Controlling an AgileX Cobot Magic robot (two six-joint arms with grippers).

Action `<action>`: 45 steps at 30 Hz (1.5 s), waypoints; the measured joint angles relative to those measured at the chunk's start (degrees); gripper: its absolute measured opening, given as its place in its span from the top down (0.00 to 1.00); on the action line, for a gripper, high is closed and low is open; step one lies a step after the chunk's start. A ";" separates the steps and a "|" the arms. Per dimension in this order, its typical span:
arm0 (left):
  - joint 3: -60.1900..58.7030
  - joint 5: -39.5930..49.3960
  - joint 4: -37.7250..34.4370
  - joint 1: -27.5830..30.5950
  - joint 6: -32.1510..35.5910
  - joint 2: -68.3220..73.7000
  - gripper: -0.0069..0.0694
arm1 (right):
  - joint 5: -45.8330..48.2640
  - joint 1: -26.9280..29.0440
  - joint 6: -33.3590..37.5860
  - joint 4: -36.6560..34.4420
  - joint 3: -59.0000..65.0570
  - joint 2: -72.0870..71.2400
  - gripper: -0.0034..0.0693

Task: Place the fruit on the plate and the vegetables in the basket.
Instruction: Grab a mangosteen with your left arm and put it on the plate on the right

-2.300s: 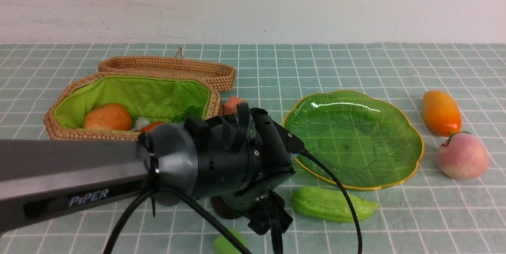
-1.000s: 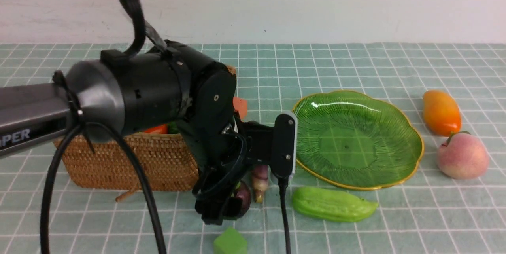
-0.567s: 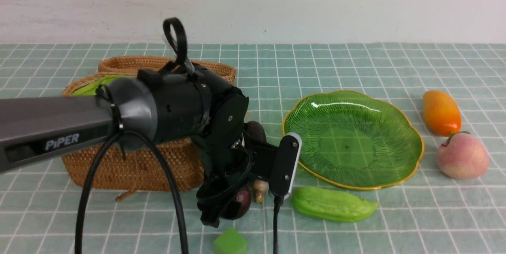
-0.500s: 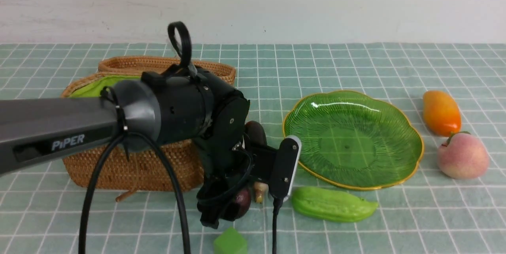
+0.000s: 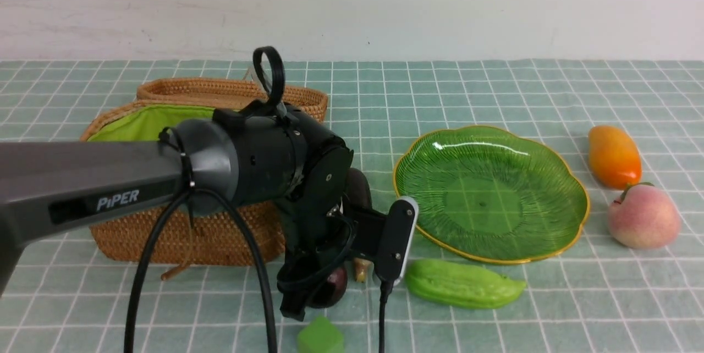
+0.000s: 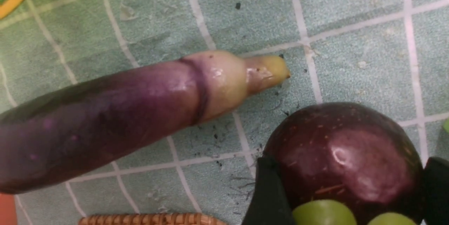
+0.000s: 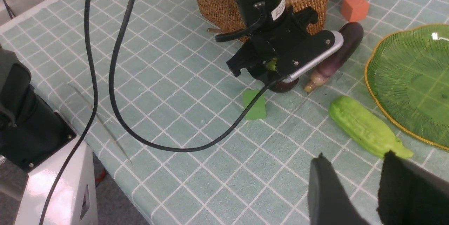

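Low in the centre of the front view, the left gripper (image 5: 314, 295) straddles the mangosteen (image 6: 345, 158) on the tablecloth (image 6: 350, 14). Its black fingers (image 6: 268, 193) seem to touch both sides, but I cannot tell if they clamp it. The eggplant (image 6: 105, 120) lies just beside the fruit. The right gripper (image 7: 354, 169), at the lower right of its wrist view, stands apart, holding nothing. The plate (image 5: 495, 199) sits right of centre.

White wall (image 5: 352, 6), teal checked tablecloth (image 5: 550, 309)
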State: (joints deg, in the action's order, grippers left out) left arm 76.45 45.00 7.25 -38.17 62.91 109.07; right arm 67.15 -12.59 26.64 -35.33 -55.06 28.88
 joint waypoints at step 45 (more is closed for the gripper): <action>35.70 -1.28 -12.34 -3.03 -55.01 15.30 0.15 | -9.48 0.00 -8.80 8.40 0.00 0.00 0.63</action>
State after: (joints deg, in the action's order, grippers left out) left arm 112.15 43.72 -5.09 -41.20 7.90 124.36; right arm 57.67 -12.59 17.84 -26.93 -55.06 28.88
